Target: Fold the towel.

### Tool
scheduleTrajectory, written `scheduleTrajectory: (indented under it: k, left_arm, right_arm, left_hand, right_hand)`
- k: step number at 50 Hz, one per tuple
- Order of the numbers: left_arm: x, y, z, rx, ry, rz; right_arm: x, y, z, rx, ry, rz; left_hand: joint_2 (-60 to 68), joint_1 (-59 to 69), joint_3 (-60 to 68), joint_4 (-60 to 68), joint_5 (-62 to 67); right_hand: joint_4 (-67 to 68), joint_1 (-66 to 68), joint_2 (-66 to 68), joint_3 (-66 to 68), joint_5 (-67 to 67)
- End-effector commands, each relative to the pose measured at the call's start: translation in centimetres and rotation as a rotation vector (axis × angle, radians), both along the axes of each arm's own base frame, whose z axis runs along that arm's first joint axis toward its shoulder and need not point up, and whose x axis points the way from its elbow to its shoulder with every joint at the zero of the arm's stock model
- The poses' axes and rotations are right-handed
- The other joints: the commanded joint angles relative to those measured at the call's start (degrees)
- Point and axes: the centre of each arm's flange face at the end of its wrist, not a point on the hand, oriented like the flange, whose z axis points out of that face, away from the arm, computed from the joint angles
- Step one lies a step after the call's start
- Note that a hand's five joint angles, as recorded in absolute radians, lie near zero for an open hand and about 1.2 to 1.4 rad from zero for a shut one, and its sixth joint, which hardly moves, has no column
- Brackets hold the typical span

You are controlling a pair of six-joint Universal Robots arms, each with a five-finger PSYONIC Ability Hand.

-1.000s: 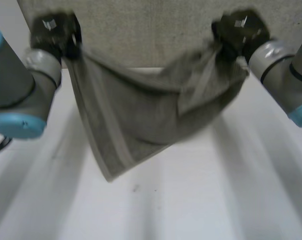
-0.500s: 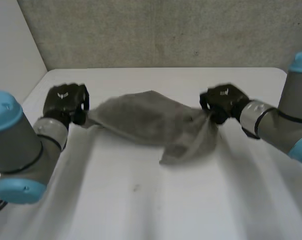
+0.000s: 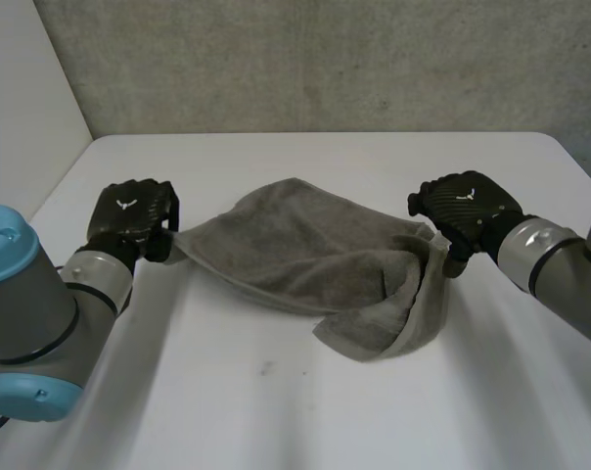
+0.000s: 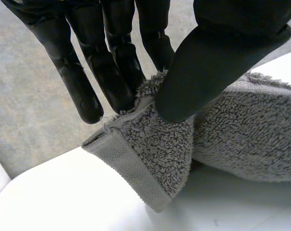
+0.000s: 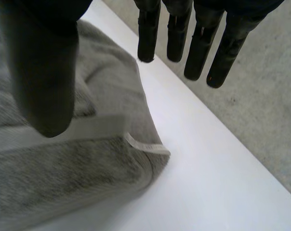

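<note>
The grey towel (image 3: 305,259) lies crumpled in a loose heap on the white table (image 3: 276,411), between my two hands. My left hand (image 3: 129,217) is at the towel's left corner, and I pinch that hemmed corner between my left thumb (image 4: 203,67) and straight left fingers (image 4: 112,72). My right hand (image 3: 467,206) is at the towel's right end, spread wide and holding nothing. My right fingers (image 5: 198,43) reach straight out past the towel's edge. My right thumb (image 5: 44,72) is over the cloth; I cannot tell whether it touches.
</note>
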Motion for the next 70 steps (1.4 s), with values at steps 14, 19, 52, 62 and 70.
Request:
scheduleTrajectory:
  k: [14, 19, 52, 62, 70]
  left_arm:
    - [1.5, -0.5, 4.5, -0.123, 0.043, 0.049]
    - [1.5, -0.1, 6.4, -0.178, 0.062, 0.044]
    - [2.5, -1.9, 12.4, -0.351, 0.114, 0.092]
    - [2.9, -1.6, 10.6, -0.288, 0.092, 0.098]
    - [2.9, -1.0, 7.9, -0.212, 0.062, 0.091]
  right_arm:
    - [5.2, 9.2, -3.7, 0.222, -0.069, 0.132]
    - [6.7, 9.5, -5.4, 0.24, -0.041, 0.156]
    - [5.3, 6.0, -6.4, -0.051, 0.108, 0.002]
    - [-0.3, 1.8, -1.6, -0.094, 0.016, -0.06]
    - [-4.1, -0.7, -2.6, 0.119, -0.075, -0.096]
  left_hand:
    - [10.2, 11.8, 10.2, 10.2, 11.1]
    - [10.2, 11.8, 10.2, 10.2, 11.1]
    - [10.2, 11.8, 10.2, 10.2, 11.1]
    - [10.2, 11.8, 10.2, 10.2, 11.1]
    - [10.2, 11.8, 10.2, 10.2, 11.1]
  right_hand:
    - [4.6, 4.8, 5.2, 4.9, 3.7]
    - [1.7, 2.0, 2.4, 2.0, 0.8]
    - [55.8, 56.1, 56.5, 56.1, 54.9]
    - [55.8, 56.1, 56.5, 56.1, 54.9]
    - [54.5, 54.8, 55.2, 54.9, 53.6]
